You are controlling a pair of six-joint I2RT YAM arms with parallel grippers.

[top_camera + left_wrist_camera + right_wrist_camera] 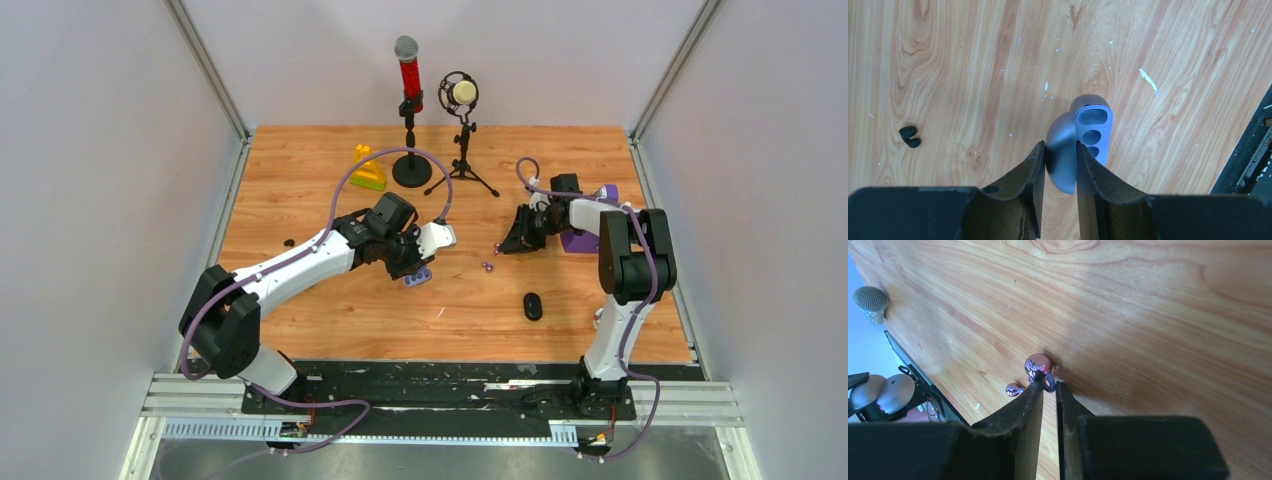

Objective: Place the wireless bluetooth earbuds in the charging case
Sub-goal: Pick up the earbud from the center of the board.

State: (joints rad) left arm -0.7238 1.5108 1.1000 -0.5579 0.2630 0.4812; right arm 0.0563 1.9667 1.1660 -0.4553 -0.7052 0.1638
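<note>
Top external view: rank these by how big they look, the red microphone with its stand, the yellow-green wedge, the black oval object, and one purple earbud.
1. red microphone with stand
2. yellow-green wedge
3. black oval object
4. purple earbud

Two arms (300,265) are counted, two microphones (408,70), two purple buds (1037,365), one black bud (908,131), one open blue case (1093,132), one black oval object (532,305), one yellow toy (368,175).

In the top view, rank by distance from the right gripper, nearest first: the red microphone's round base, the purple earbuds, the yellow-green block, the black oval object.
From the right gripper:
1. purple earbuds, right at its fingertips.
2. black oval object, in the foreground.
3. red microphone's round base, at the back, to the left.
4. yellow-green block, farther left still.
</note>
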